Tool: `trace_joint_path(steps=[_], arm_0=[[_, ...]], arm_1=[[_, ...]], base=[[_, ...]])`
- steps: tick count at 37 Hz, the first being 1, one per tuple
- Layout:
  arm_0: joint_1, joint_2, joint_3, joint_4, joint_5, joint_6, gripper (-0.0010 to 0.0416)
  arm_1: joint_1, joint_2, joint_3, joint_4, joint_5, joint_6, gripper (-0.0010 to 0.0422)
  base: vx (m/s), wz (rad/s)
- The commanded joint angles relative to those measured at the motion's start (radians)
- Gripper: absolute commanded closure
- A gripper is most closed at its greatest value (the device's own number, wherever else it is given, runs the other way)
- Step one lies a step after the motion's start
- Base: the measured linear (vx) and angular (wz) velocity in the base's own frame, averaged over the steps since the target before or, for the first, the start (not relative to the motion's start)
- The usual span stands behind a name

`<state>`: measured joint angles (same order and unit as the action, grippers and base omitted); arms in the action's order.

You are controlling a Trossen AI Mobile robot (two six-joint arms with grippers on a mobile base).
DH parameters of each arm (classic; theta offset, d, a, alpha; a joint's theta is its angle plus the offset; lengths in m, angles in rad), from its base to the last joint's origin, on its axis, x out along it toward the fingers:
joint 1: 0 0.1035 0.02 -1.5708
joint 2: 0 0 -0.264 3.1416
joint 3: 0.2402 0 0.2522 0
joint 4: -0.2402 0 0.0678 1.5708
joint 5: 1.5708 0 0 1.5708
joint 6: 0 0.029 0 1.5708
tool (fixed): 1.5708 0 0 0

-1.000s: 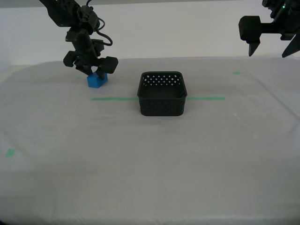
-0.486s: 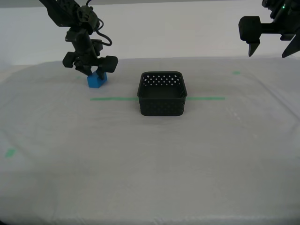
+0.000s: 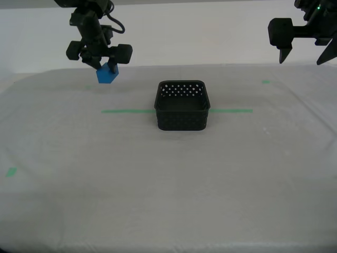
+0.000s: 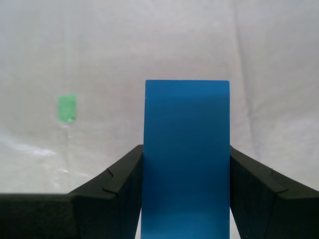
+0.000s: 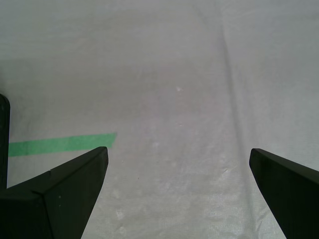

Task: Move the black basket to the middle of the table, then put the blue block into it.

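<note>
My second gripper [image 3: 107,65] squeezes the blue block [image 3: 107,74] between its two fingers [image 4: 117,191] and holds it up off the table [image 3: 168,184]. My first gripper [image 3: 305,55] is wide open and holds nothing. The black basket [image 3: 182,105] sits on the table, near the middle.

My second gripper [image 4: 185,199] hides the blue block's [image 4: 187,149] sides; both arms run off-frame
</note>
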<state>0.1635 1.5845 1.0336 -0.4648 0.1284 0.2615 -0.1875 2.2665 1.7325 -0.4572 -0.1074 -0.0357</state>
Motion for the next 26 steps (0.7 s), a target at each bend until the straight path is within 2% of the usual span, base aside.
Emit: trace_joint_path(steps=[1, 7, 13, 17, 23, 26], arm_0=[[0.0, 0.0, 0.0, 0.001, 0.0, 0.0, 0.0007], [0.0, 0.0, 0.0, 0.001, 0.0, 0.0, 0.0007], [0.0, 0.0, 0.0, 0.001, 0.0, 0.0, 0.0007], [0.0, 0.0, 0.0, 0.001, 0.0, 0.0, 0.0007], [0.0, 0.0, 0.0, 0.001, 0.0, 0.0, 0.0007], [0.0, 0.0, 0.0, 0.001, 0.0, 0.0, 0.0007]], arm_1=[[-0.016, -0.034, 0.001, -0.033, -0.022, -0.029, 0.0413], [-0.051, -0.076, 0.001, -0.085, -0.026, -0.095, 0.0413], [-0.113, -0.109, 0.001, -0.124, -0.055, -0.185, 0.0413], [-0.159, -0.122, 0.001, -0.149, -0.054, -0.238, 0.0413], [-0.242, -0.133, 0.001, -0.159, -0.055, -0.286, 0.0412], [-0.283, -0.133, 0.001, -0.16, -0.068, -0.32, 0.0413]], base=[[0.0, 0.0], [0.0, 0.0], [0.0, 0.0], [0.0, 0.0], [0.0, 0.0], [0.0, 0.0]])
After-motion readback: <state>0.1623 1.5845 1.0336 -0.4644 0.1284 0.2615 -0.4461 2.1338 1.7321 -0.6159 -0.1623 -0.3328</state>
